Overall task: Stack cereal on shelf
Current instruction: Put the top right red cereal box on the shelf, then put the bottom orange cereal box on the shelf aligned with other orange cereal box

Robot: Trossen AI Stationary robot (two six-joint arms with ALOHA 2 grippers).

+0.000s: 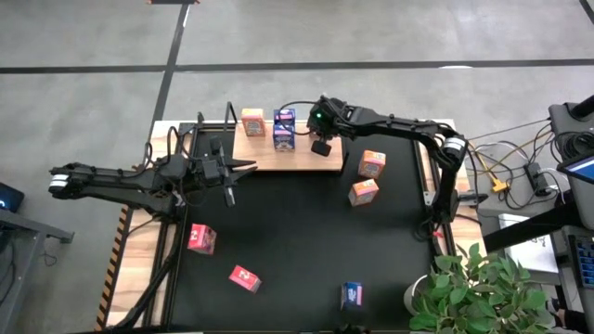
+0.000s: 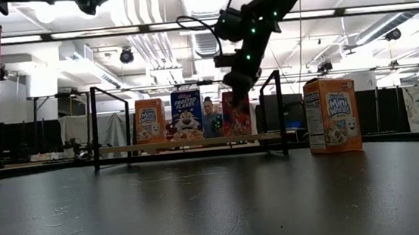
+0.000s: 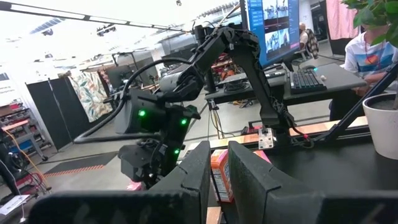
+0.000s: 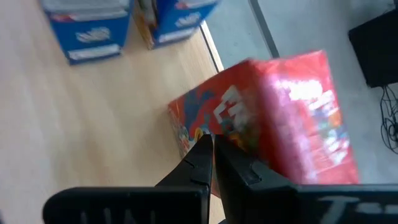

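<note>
The shelf (image 1: 269, 156) is a light-wood board with black posts at the mat's far edge; it also shows in the low view (image 2: 189, 143). On it stand an orange box (image 1: 252, 122), two blue boxes (image 1: 285, 130) and a red box (image 2: 236, 115). My right gripper (image 4: 211, 152) is shut and stands just above the red box (image 4: 280, 112); in the high view (image 1: 322, 144) it hides the box. My left gripper (image 3: 219, 177) is empty, with a narrow gap between its fingers, over the mat's far left (image 1: 234, 174). My right gripper's shut fingertips (image 4: 202, 149) come slanting down from above at the red box's printed face (image 4: 217, 118), near the board. The box stands on the shelf's right part. I cannot tell whether the fingers touch it.
On the black mat (image 1: 297, 232) stand two orange boxes (image 1: 372, 164) (image 1: 363, 192), two red boxes (image 1: 201, 237) (image 1: 244, 277) and a blue box (image 1: 352, 295). A potted plant (image 1: 473, 288) is at the near right corner. Cables lie at the right.
</note>
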